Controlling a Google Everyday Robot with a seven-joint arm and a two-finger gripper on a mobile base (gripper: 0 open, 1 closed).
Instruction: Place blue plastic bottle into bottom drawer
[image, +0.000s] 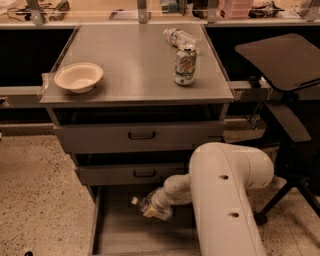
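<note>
Camera view: arm reaches down into the open bottom drawer (118, 236).
Gripper (156, 209): releasing the blue plastic bottle (144, 204), near the drawer's back.
Bottle: roughly sideways, white cap pointing left.
Table (131, 55): bowl (78, 76), soda can (185, 65), crinkled bottle (178, 36).

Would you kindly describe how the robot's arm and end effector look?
The arm is smooth, glossy off-white: a thick rounded link with two small dark holes, narrowing to a slimmer wrist. No cables show. The end effector sits over the bottom drawer.
</note>
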